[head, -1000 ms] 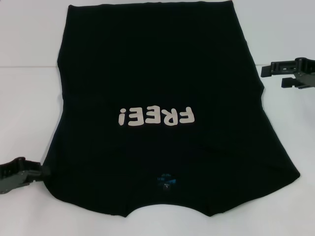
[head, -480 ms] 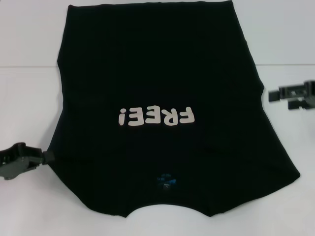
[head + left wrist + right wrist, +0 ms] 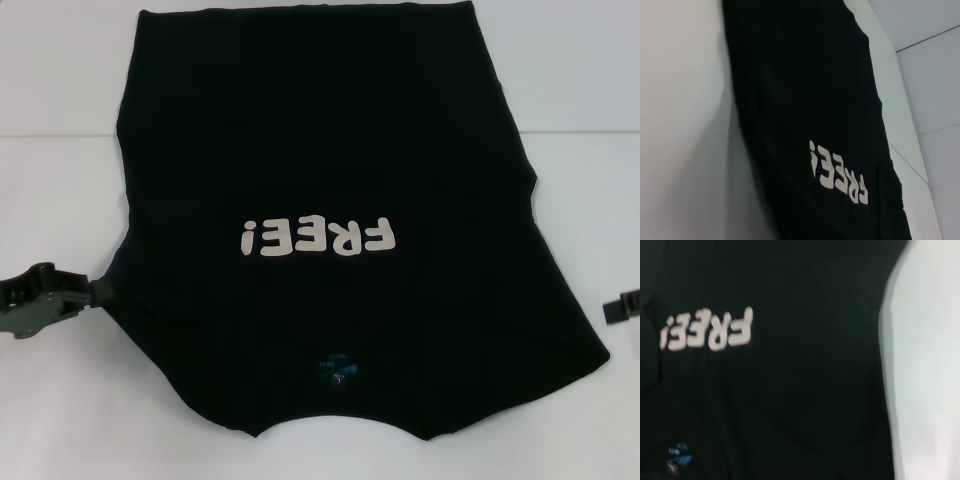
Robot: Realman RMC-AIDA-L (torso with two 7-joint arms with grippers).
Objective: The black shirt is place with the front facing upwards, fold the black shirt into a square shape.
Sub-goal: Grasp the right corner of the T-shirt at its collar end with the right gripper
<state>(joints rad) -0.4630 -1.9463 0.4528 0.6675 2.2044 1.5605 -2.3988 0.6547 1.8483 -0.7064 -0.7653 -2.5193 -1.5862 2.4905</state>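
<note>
- The black shirt (image 3: 320, 180) lies spread front-up on the white counter (image 3: 60, 200), collar end nearest the robot, its "FREE!" lettering (image 3: 318, 237) reading upside down in the head view.
- A small blue neck label (image 3: 335, 368) sits just inside the collar.
- The left gripper (image 3: 98, 291) is raised above the counter, its tip pinching the shirt's left sleeve edge.
- The right gripper (image 3: 612, 312) shows only at the head view's right border, apart from the shirt; its state cannot be told.
</note>
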